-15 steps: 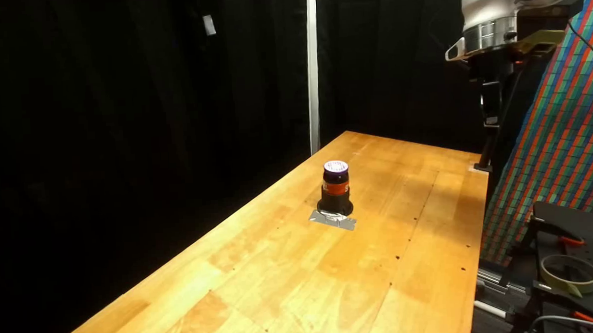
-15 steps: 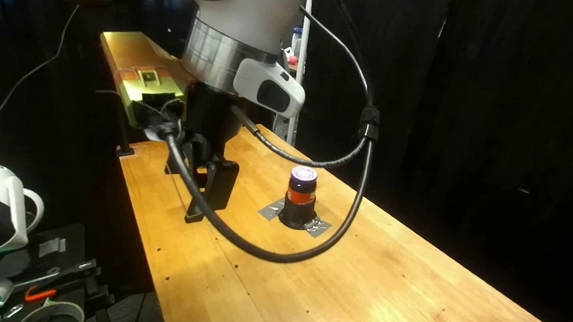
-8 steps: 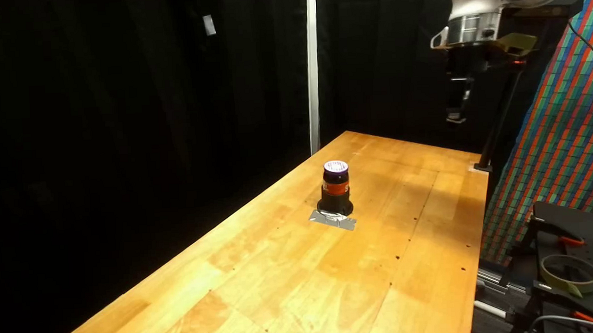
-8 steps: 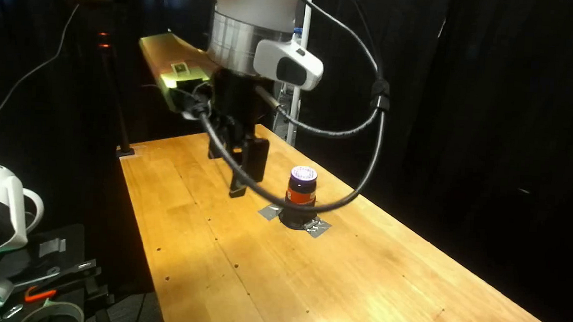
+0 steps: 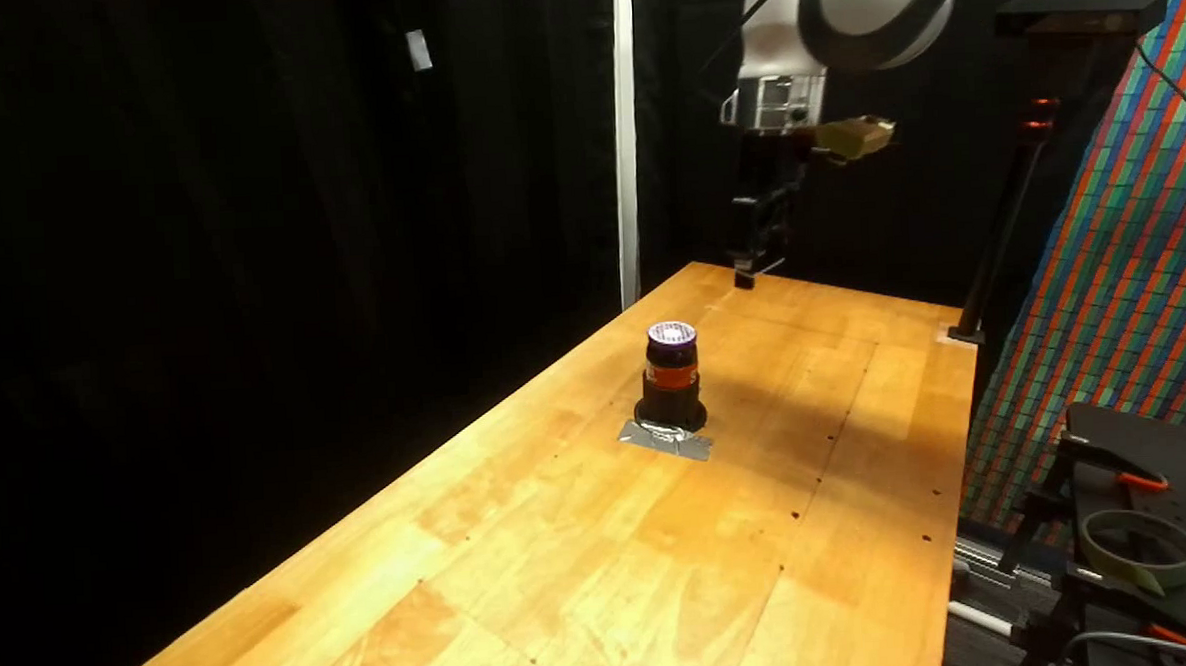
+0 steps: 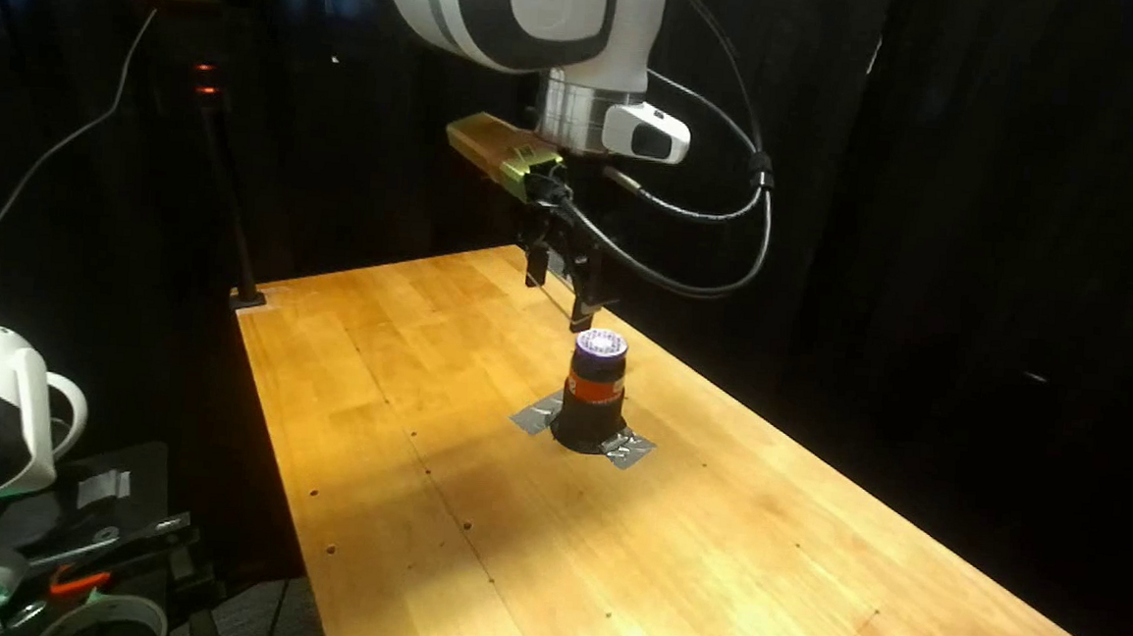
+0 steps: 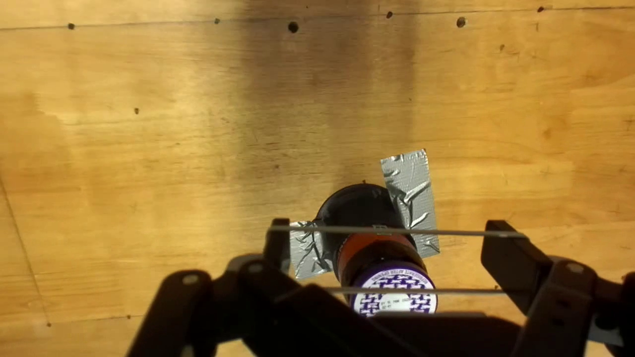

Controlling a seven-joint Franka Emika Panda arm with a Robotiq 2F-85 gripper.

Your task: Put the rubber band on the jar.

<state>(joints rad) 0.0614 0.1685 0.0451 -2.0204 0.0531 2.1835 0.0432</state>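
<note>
Rubber band [image 7: 426, 231], a thin taut loop around the wide-spread claw [image 7: 392, 238], apart from the cylindrical, purple-lidded jar [image 5: 672, 364].

Jar [image 7: 388, 270] partly hidden behind claw [image 7: 389, 239].

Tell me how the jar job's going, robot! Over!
Gripper open, rubber band stretched across it. Jar upright in black base, band not on yet. Nothing seen blocking.

Black curtains [image 5: 249, 238], pale upright pole [image 5: 627, 141], brightly lit wooden table [image 5: 522, 546], multicoloured checked sheet [image 5: 1121, 280]
</note>
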